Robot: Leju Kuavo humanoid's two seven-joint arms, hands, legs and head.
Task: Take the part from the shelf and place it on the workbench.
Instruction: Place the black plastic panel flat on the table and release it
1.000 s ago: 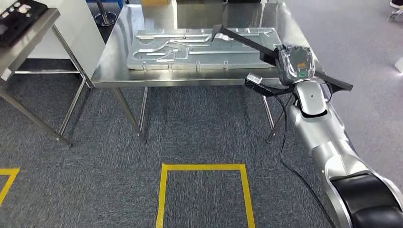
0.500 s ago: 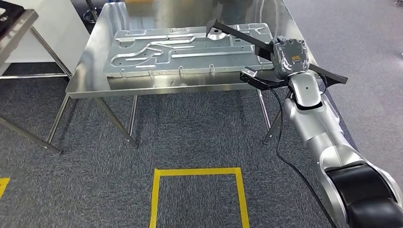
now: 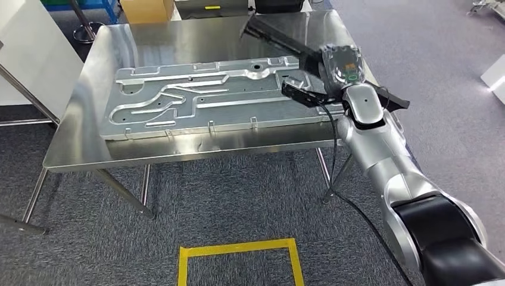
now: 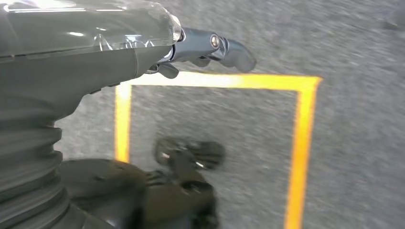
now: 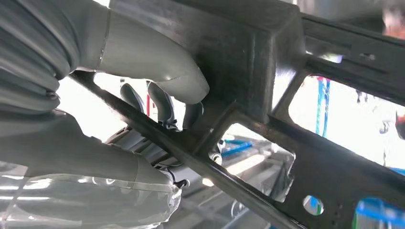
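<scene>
In the head view my right hand (image 3: 340,64) grips a long black frame-like part (image 3: 286,39). The part hangs slantwise over the right end of the steel workbench (image 3: 89,143), one end pointing toward the far edge and the other sticking out past the right side. Up close, the thumb (image 5: 157,62) presses on the black part (image 5: 258,62) and the darker fingers curl behind one of its bars. My left hand (image 4: 210,47) hangs over the carpet with nothing in it.
A large machined aluminium plate (image 3: 202,101) covers most of the workbench, leaving bare strips at its front and far side. A cardboard box (image 3: 146,9) stands behind the table, a white cabinet (image 3: 30,53) at left. Yellow tape (image 3: 238,250) marks a square on the carpet.
The whole view has shifted: the camera has come closer to the workbench. The held part still hangs over the table's right end.
</scene>
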